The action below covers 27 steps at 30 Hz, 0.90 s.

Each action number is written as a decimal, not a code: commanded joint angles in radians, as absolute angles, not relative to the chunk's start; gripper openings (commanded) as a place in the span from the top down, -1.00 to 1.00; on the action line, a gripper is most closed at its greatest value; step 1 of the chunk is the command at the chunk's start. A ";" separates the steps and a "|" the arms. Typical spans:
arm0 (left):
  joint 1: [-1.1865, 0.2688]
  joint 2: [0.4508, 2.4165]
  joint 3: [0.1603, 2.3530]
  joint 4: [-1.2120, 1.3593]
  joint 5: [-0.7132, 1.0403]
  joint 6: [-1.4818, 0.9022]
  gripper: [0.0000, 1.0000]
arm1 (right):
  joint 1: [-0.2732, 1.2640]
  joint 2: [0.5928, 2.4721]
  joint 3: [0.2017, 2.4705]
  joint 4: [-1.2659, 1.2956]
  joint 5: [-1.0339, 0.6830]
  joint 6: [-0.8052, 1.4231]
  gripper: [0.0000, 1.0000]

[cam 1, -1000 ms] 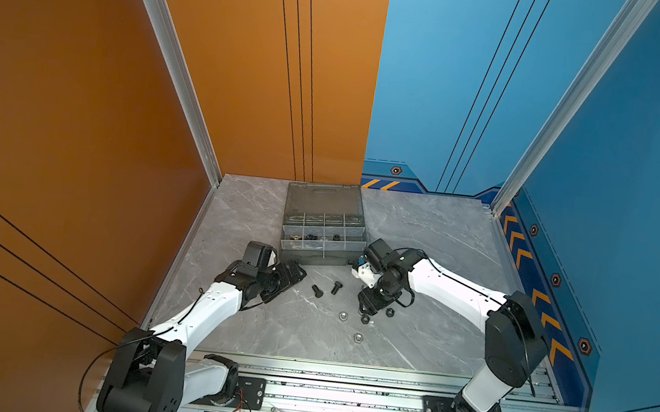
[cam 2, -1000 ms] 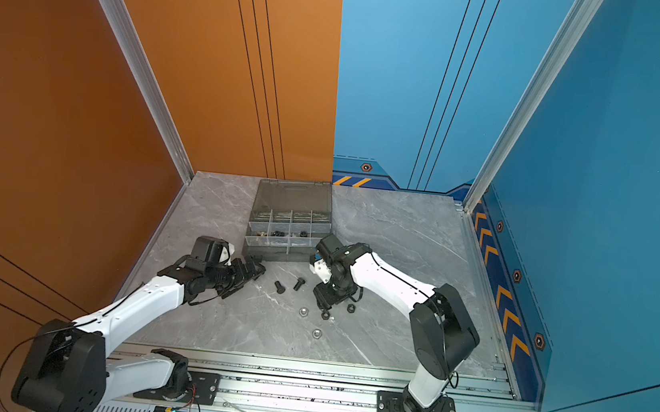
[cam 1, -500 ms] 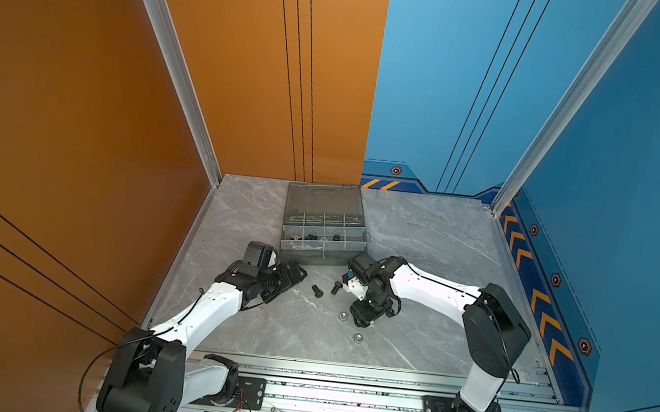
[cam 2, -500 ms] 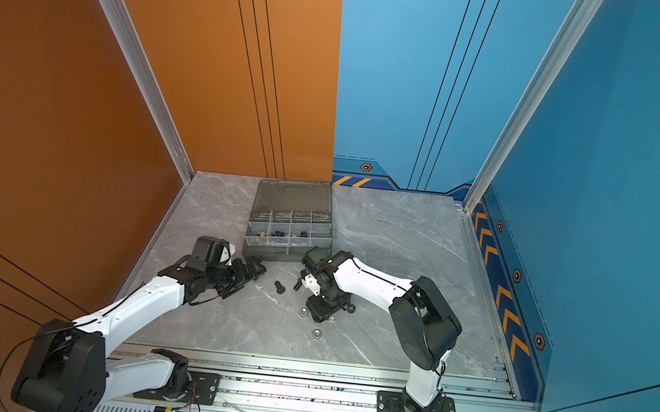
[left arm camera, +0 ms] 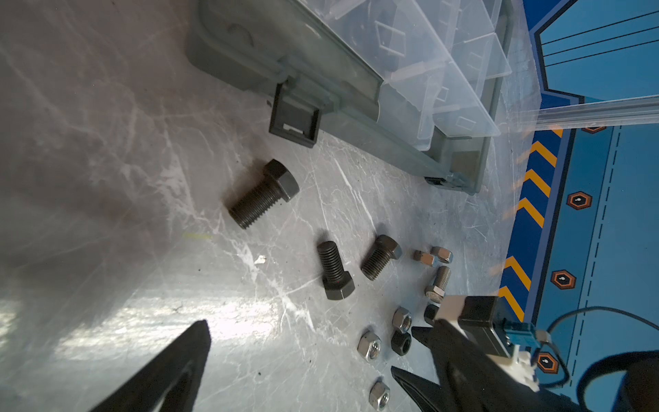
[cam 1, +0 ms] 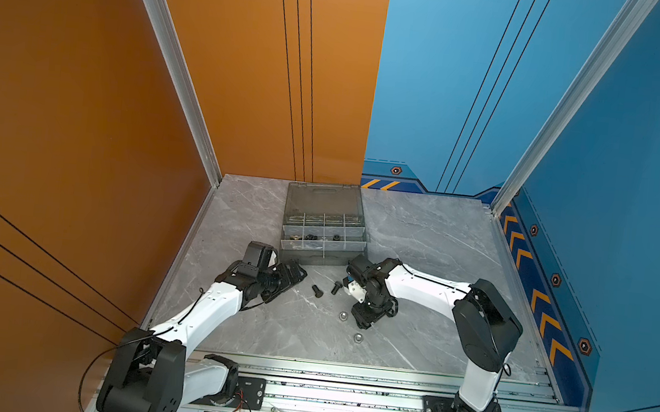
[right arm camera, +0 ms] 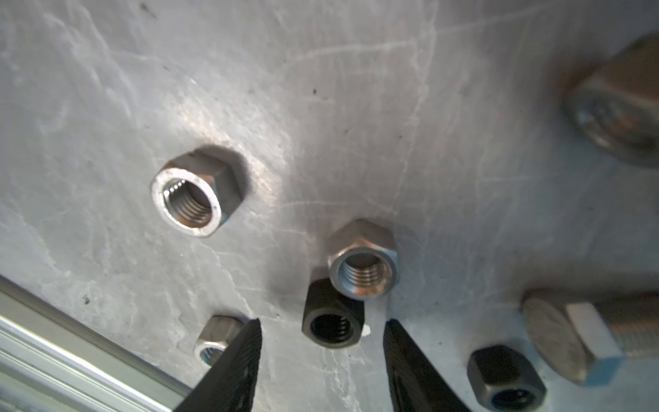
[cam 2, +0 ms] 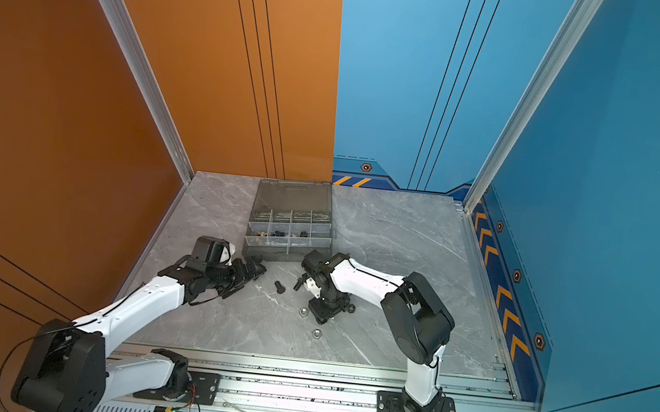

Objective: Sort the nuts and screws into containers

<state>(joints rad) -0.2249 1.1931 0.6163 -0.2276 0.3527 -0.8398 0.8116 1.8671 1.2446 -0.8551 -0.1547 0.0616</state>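
Three black screws (left arm camera: 262,194) (left arm camera: 335,269) (left arm camera: 381,257) and a silver one (left arm camera: 438,281) lie on the marble in front of the open organiser case (cam 1: 321,256) with its containers. Loose nuts lie close by. My right gripper (right arm camera: 322,323) points down at them, open, its tips on either side of a black nut (right arm camera: 333,317) that touches a silver nut (right arm camera: 362,264). Another silver nut (right arm camera: 214,339) lies beside one finger. My left gripper (cam 1: 290,272) hovers wide open and empty, left of the screws.
Two silver nuts (cam 1: 343,316) (cam 1: 357,337) lie toward the front rail (cam 1: 344,373). A larger silver nut (right arm camera: 194,199) and a second black nut (right arm camera: 506,378) flank the right gripper. The case's latch (left arm camera: 294,123) sticks out toward the screws. Orange and blue walls enclose the table.
My right gripper has swung from beside the case toward the front, down over the loose nuts, and its jaws have narrowed slightly. The left arm has not moved.
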 commanded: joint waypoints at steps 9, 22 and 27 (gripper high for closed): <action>-0.232 1.206 0.623 -0.218 0.348 -0.844 -0.96 | 0.799 1.883 1.222 -0.816 -0.137 0.080 -0.03; -0.231 1.209 0.624 -0.216 0.348 -0.845 -0.96 | 0.797 1.887 1.208 -0.803 -0.140 0.073 0.22; -0.230 1.209 0.624 -0.216 0.348 -0.844 -0.96 | 0.796 1.879 1.203 -0.808 -0.145 0.072 0.52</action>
